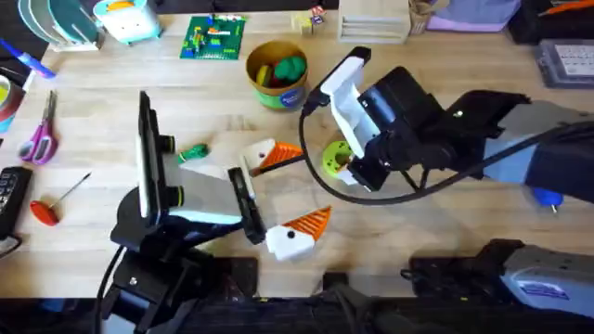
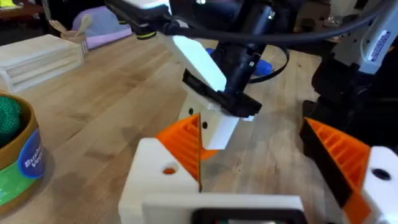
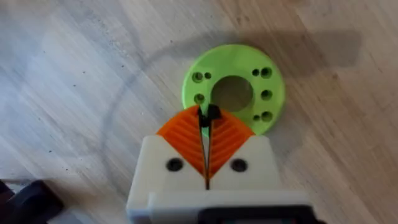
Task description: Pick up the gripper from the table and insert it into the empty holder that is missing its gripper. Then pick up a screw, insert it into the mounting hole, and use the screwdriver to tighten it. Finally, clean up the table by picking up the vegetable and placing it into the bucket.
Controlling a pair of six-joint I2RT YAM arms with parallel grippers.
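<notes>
My left gripper (image 1: 288, 188) (image 2: 255, 140) is held open above the table, and both its white finger blocks carry orange tips. One block has a mounting hole (image 2: 169, 169) in its side. An empty holder and a loose gripper piece are out of view. My right gripper (image 1: 345, 165) (image 3: 206, 124) is shut on a small black screw (image 3: 210, 115), hovering over a lime-green disc (image 3: 233, 93) next to the left gripper's far finger. The green leafy vegetable (image 1: 193, 153) lies beside the left arm. The yellow-tan bucket (image 1: 277, 79) stands behind. The blue screwdriver (image 1: 548, 197) peeks out from under the right arm.
A red-handled screwdriver (image 1: 45, 211) and purple scissors (image 1: 39, 139) lie at the left. A green brick plate (image 1: 213, 37) and wooden trays (image 1: 371, 23) line the back. The bucket holds a rounded green toy (image 1: 290, 67). A black cable (image 1: 371, 195) loops under the right arm.
</notes>
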